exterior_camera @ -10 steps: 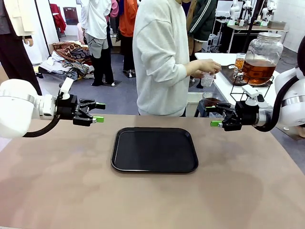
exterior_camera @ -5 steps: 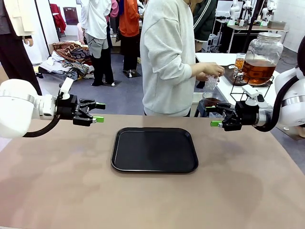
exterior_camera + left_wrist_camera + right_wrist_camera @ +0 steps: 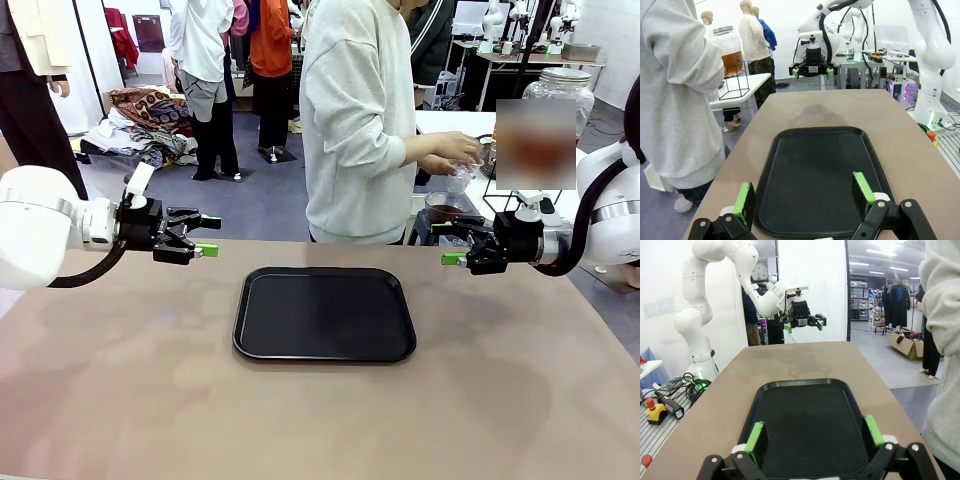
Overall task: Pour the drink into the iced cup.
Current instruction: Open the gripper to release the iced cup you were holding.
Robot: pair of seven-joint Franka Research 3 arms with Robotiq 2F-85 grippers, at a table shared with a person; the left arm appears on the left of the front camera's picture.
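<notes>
**Pre-pour: arms idle, cup not yet on table**

Both the left gripper [image 3: 205,235] and right gripper [image 3: 447,243] hang wide, holding nothing, flanking the black rectangular plastic tray [image 3: 325,314] at frame centre. At upper right, the person's hand [image 3: 450,152] holds a clear plastic cup [image 3: 461,177] off-table. Next step likely requires cup delivery.

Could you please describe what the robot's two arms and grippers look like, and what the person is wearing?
Both arms are glossy white with rounded joints. The left gripper and right gripper are black with bright green pads, and a black cable loops under the left wrist. The person wears a light grey long-sleeved sweatshirt.
</notes>
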